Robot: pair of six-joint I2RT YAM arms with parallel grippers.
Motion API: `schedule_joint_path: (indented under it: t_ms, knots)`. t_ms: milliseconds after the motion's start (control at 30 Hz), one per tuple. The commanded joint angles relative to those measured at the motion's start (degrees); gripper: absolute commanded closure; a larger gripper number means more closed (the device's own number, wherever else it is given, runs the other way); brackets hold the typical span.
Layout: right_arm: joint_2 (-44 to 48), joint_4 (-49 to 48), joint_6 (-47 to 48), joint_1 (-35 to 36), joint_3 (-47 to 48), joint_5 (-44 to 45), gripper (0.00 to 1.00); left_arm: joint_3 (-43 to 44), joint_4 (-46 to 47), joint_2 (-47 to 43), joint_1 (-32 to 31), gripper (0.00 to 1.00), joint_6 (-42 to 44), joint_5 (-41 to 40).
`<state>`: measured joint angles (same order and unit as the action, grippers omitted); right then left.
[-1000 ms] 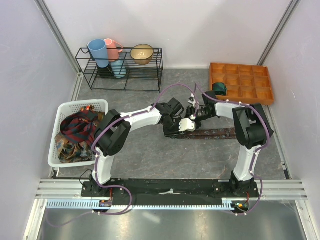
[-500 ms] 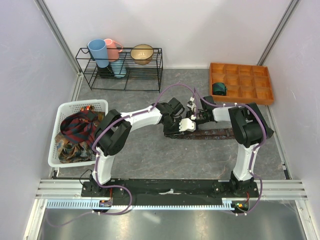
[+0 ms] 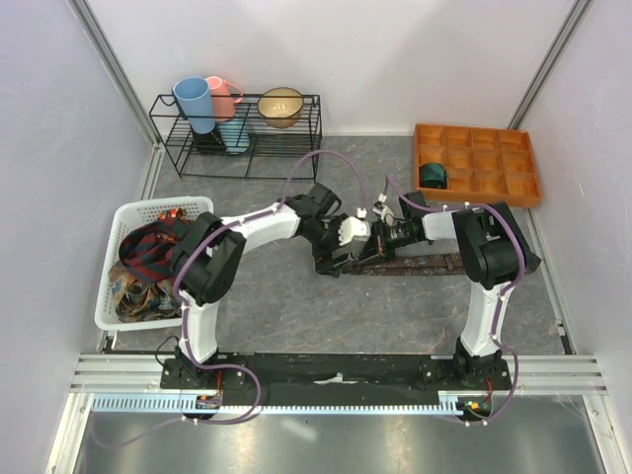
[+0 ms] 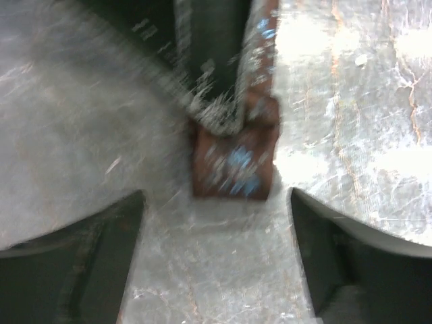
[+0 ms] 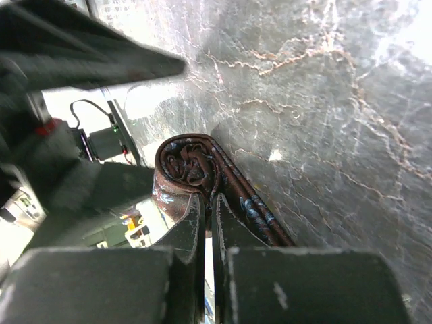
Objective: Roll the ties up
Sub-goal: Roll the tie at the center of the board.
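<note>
A maroon-brown tie lies flat across the middle of the table, its left end wound into a small roll. My right gripper is shut on the edge of that roll, pinching the cloth between its fingertips; from above it sits at the roll. My left gripper stands open just short of the roll, nothing between its fingers; in the top view it is left of the roll. More ties lie heaped in a white basket. A rolled teal tie sits in an orange tray.
The orange compartment tray stands at the back right. A black wire rack with cups and a bowl is at the back left. White walls enclose the table on three sides.
My left gripper let go of the roll and opened wide. My right gripper moved in and shut on the roll's edge.
</note>
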<state>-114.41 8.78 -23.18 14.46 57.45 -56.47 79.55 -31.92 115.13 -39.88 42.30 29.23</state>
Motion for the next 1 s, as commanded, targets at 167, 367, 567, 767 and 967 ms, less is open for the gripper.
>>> schedule_joint_path:
  t_ms: [167, 367, 567, 767, 967]
  knots:
    - [-2.1, 2.3, 6.9, -0.4, -0.7, 9.3, 1.00, -7.5, 17.0, -7.5, -0.3, 0.00, -3.5, 2.9]
    - [-1.7, 2.0, 7.2, -0.4, 0.0, 8.0, 1.00, -3.7, 14.3, -2.8, -3.5, 0.00, -0.2, -2.9]
    - [0.1, 0.2, 5.1, -0.3, -0.3, 5.1, 1.00, -1.0, 12.2, 1.2, -5.9, 0.05, 1.5, -5.1]
    - [2.3, -1.3, 3.3, 0.0, -0.1, 1.9, 1.00, -0.5, 9.2, 2.6, -6.6, 0.35, 2.5, -6.6]
    - [3.0, -1.6, 2.1, 0.7, 1.2, 0.7, 1.00, -3.2, 7.8, 0.8, -6.7, 0.74, 2.3, -9.1]
